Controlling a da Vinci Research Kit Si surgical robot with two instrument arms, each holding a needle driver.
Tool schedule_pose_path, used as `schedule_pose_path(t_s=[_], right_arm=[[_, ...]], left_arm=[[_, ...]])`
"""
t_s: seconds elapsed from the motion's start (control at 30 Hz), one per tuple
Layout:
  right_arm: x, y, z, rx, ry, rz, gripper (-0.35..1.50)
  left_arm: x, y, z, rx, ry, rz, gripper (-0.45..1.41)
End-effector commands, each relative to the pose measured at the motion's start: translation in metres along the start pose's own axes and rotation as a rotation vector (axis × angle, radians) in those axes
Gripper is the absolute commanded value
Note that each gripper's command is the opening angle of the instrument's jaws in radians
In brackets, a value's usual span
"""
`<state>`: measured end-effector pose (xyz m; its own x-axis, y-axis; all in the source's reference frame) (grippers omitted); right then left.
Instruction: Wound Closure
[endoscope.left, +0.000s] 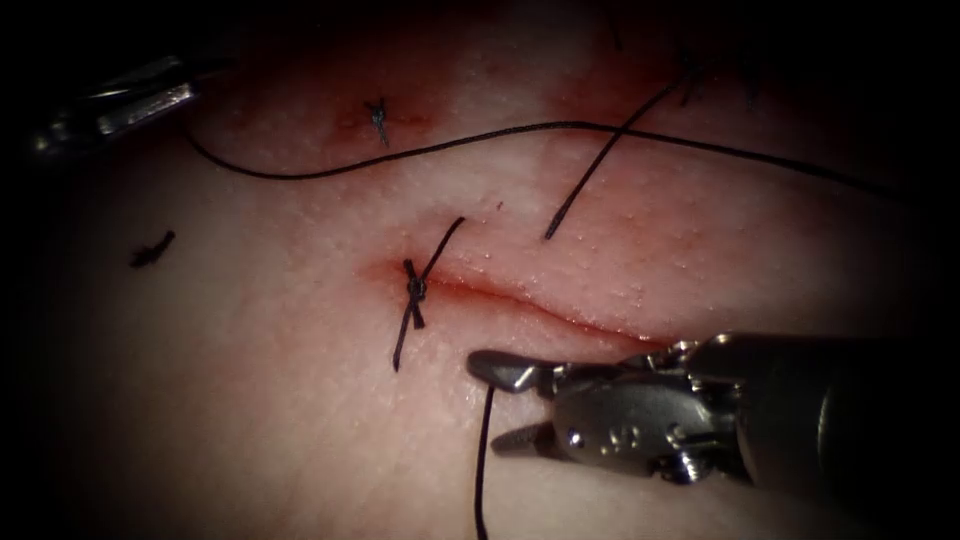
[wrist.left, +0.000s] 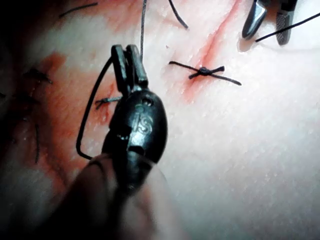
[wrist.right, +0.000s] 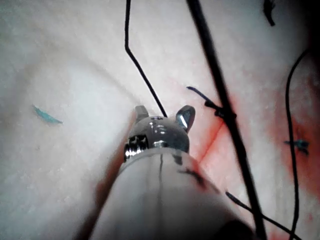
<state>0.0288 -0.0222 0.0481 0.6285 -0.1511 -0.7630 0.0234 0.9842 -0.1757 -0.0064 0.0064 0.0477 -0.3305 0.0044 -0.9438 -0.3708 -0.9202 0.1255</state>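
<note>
The cut (endoscope.left: 540, 308) runs across the tissue (endoscope.left: 300, 420) with a tied stitch (endoscope.left: 413, 290) at its left end. My right tool (endoscope.left: 487, 402) lies just below the cut toward its right end, jaws open, and a strand of thread (endoscope.left: 482, 470) runs down between them, not gripped; the same open jaws (wrist.right: 164, 114) straddle that strand (wrist.right: 142, 75). My left tool (endoscope.left: 185, 97) sits far left of the cut, its jaws (wrist.left: 126, 52) shut on the long thread (endoscope.left: 560, 125) that sweeps right across the tissue. A thin dark curve (wrist.left: 87, 115) hangs from them; needle or thread, I cannot tell.
Another knotted stitch (endoscope.left: 378, 118) sits on a reddened spot above the cut. A loose thread tail (endoscope.left: 600, 165) slants down from the upper right. A cut scrap of thread (endoscope.left: 150, 250) lies on the left. Red fluid stains the tissue around the cut.
</note>
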Motion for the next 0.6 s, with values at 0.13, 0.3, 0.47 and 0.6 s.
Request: schedule_pose_path(t_s=[0.13, 0.3, 0.47, 0.6], right_arm=[[0.0004, -0.0013, 0.0006, 0.009, 0.004, 0.083, -0.23], [0.0018, -0.0023, -0.0003, 0.068, -0.034, 0.136, -0.35], [0.0043, -0.0042, -0.0019, 0.186, 0.015, 0.112, -0.35], [0.0055, -0.005, -0.0024, 0.233, 0.011, 0.101, -0.35]], left_arm=[[-0.0005, 0.0005, 0.0007, -0.004, 0.002, 0.001, -0.45], [-0.0006, 0.0005, 0.0007, -0.004, 0.002, 0.002, -0.45], [-0.0005, 0.0005, 0.0007, -0.004, 0.002, 0.002, -0.45], [-0.0005, 0.0005, 0.0007, -0.004, 0.002, 0.002, -0.45]])
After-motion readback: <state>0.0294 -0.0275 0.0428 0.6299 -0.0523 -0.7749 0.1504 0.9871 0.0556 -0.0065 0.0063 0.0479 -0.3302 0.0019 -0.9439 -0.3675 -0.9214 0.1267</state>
